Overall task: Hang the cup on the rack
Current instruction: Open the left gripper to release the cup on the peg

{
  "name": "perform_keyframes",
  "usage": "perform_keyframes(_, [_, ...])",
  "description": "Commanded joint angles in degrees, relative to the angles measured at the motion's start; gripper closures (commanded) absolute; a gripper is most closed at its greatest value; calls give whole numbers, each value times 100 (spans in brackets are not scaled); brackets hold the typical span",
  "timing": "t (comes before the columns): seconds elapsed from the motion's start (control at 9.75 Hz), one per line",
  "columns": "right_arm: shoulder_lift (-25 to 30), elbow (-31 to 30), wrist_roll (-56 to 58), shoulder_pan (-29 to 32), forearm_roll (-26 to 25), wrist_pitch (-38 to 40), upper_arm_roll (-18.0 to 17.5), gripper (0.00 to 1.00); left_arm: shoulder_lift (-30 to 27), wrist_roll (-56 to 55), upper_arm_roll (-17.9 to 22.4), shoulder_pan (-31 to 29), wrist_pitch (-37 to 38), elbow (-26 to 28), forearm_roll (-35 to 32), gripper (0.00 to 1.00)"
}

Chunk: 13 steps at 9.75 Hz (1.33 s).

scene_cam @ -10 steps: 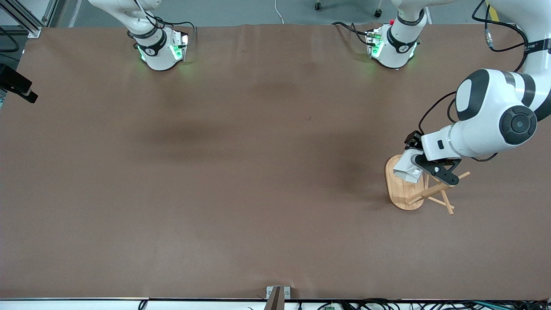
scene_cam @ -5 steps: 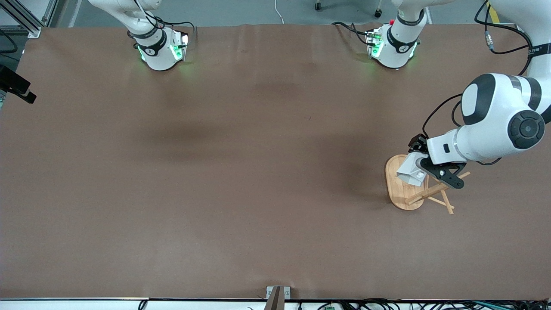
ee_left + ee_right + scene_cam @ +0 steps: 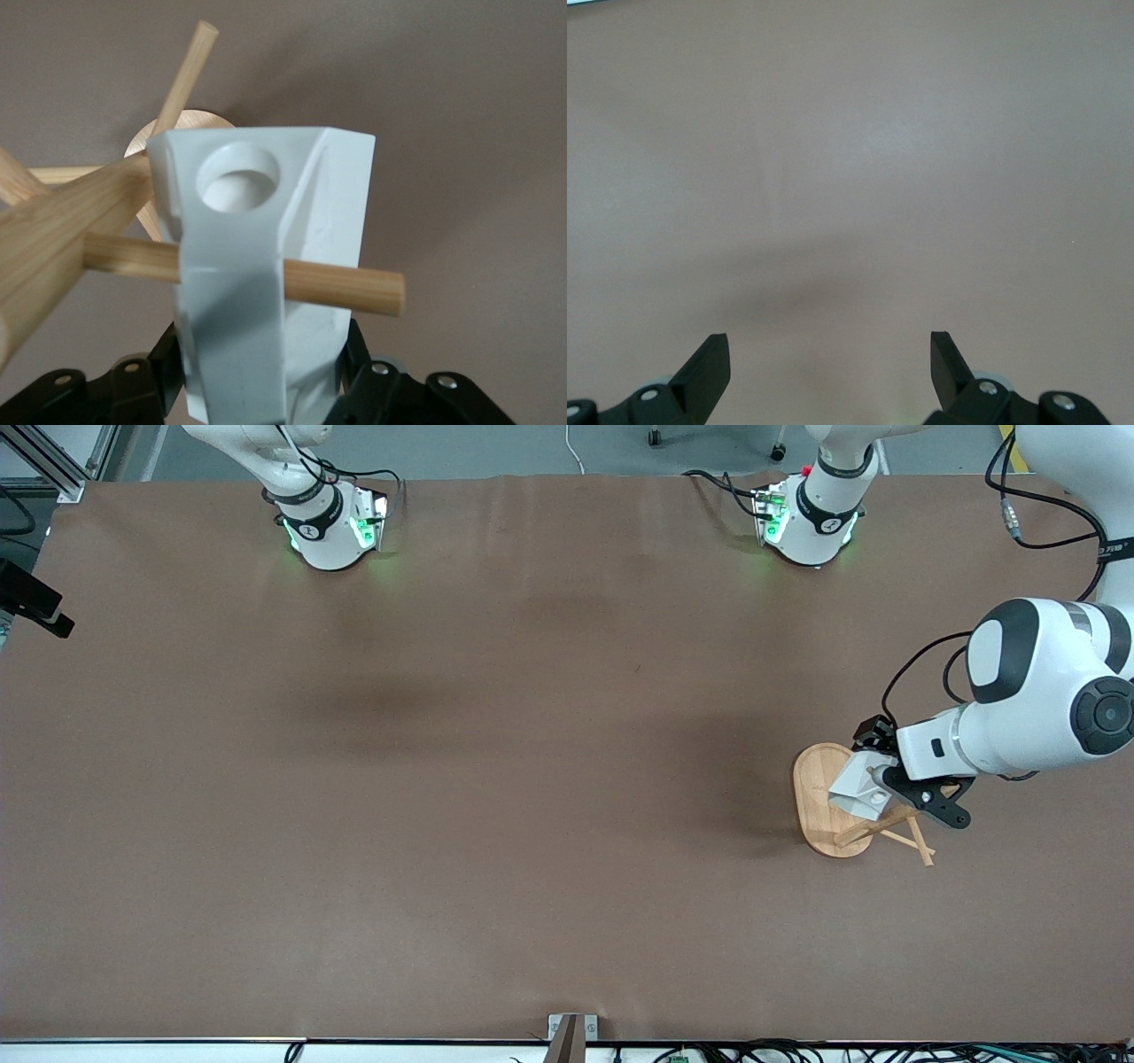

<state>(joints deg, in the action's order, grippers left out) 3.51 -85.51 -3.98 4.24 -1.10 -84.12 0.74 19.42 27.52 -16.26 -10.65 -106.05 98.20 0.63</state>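
Note:
The white faceted cup point(image 3: 856, 789) is held by my left gripper point(image 3: 893, 783), shut on its body, over the oval base of the bamboo rack point(image 3: 815, 808). In the left wrist view the cup point(image 3: 266, 266) fills the middle, gripped low by my left gripper point(image 3: 261, 385). Its handle tab with the round hole point(image 3: 235, 177) faces the camera. One peg point(image 3: 354, 288) runs across the cup, covered by the tab, and is not in the hole. The rack's post point(image 3: 62, 239) is beside the cup. My right gripper point(image 3: 830, 363) is open and empty over bare table; it shows at the left edge of the front view.
The brown table cover point(image 3: 496, 779) spreads toward the right arm's end. The rack stands near the left arm's end of the table. The arm bases point(image 3: 328, 527) stand along the table edge farthest from the front camera. A small bracket point(image 3: 571, 1032) sits at the nearest edge.
My left gripper has carried the cup toward the left arm's end and lower in the front view, closer in to the rack's post and pegs. The right arm has not moved.

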Motion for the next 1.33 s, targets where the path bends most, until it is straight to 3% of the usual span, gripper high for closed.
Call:
perform_keyframes(0.0, [-17, 43, 38, 104, -13, 54, -57, 0, 141, 87, -35, -25, -47, -37, 130, 0])
perform_keyframes(0.31, [-17, 43, 107, 148, -13, 62, -48, 0, 89, -88, -44, 19, 5, -308, 139, 0])
perform_keyframes(0.72, [-35, 43, 178, 191, -13, 62, -48, 0, -25, -1105, -70, 282, 760, -1161, 61, 0])
perform_keyframes(1.23, [-44, 43, 187, 191, -13, 124, -48, 0, -798, -2915, -184, 441, 998, -1215, 104, 0])
